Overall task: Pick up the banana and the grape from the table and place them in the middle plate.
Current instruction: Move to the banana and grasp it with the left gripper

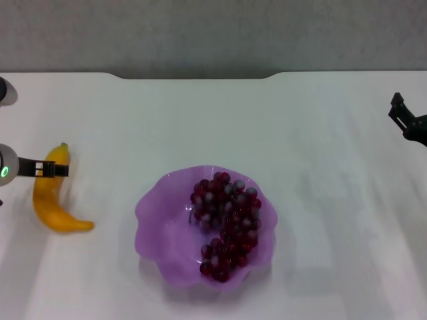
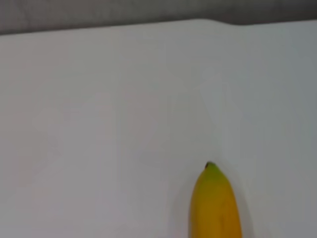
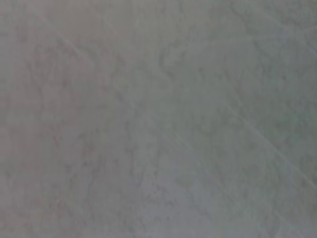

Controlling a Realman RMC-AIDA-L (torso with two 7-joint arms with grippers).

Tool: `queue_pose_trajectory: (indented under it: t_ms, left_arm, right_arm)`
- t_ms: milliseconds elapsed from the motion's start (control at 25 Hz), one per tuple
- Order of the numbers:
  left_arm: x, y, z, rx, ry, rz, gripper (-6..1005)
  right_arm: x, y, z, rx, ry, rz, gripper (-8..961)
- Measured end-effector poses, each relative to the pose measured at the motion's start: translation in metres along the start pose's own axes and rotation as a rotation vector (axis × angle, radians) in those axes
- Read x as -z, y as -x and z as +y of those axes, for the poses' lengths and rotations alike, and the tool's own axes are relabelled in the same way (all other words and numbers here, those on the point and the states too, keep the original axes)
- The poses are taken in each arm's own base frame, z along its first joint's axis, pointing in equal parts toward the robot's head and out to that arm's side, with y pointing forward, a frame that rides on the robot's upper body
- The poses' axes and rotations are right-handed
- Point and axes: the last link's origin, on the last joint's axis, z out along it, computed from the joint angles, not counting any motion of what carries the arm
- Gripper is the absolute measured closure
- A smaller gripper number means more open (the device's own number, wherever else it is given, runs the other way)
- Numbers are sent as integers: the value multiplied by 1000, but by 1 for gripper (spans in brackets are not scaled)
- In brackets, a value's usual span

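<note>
The orange-yellow banana (image 1: 48, 200) lies on the white table (image 1: 300, 133) at the left, its green stem tip pointing to the back. My left gripper (image 1: 52, 169) is over the banana's upper part, at table level. The left wrist view shows the banana's tip (image 2: 215, 203) lying on the table (image 2: 124, 124). The dark red-purple grape bunch (image 1: 227, 223) lies inside the translucent purple middle plate (image 1: 153, 210) at the front centre. My right gripper (image 1: 408, 121) is at the far right edge, away from the plate and holding nothing.
The table's rounded back edge (image 1: 200, 75) runs along a grey wall. The right wrist view shows only a mottled grey surface (image 3: 158, 119). White table lies between the banana and the plate.
</note>
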Motion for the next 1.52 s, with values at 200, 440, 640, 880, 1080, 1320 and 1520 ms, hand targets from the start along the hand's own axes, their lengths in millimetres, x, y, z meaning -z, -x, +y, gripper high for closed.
queue_pose_trajectory:
  t_ms: [200,440,640,880,1080,1320,1520]
  left_arm:
    - [-4,6,2,-2,1,-7,112]
    - [-10,12,7,-8,4,-30,113]
    - [-11,13,7,-10,4,-29,113]
    - [-12,14,7,-15,1,-29,114]
    - [-12,14,7,-17,1,-24,115]
    - [-13,15,7,-16,0,-26,188]
    - [-14,17,7,-27,-1,-33,433]
  right_arm:
    - [1,-1,-1,0,-2,1,82]
    - [1,-1,0,2,3,3,82]
    - [2,-2,0,2,2,4,83]
    - [2,-2,0,0,2,0,83]
    - [2,-1,1,-1,2,-3,83]
    - [2,-1,2,-5,5,-7,84]
    - [3,-1,4,-3,13,-6,84]
